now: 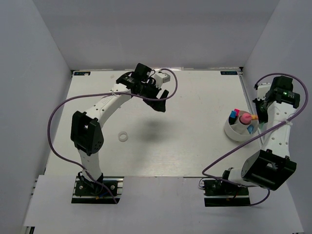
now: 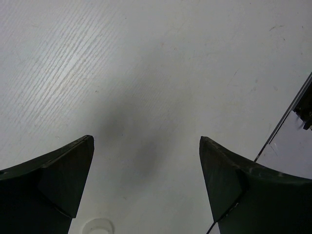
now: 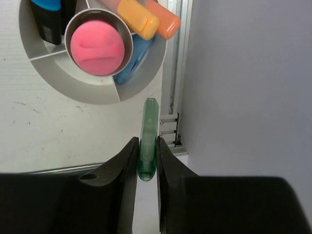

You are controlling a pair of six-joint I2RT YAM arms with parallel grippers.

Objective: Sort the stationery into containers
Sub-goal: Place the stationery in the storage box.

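Right gripper (image 3: 146, 163) pinches green marker (image 3: 149, 127), just beside divided white cup (image 3: 90, 92). Left gripper (image 2: 146, 161) hangs spread above table (image 1: 195, 97); white ring (image 1: 123, 137) nearby.

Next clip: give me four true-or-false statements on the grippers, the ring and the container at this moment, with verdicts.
1. The right gripper is shut on a green marker. True.
2. The left gripper holds the white ring. False: its fingers are wide apart with nothing between them, and the ring lies on the table.
3. A pink item sits in the centre cup of the container. True.
4. The green marker lies inside the container. False: it is outside the rim, clamped between the right gripper's fingers.
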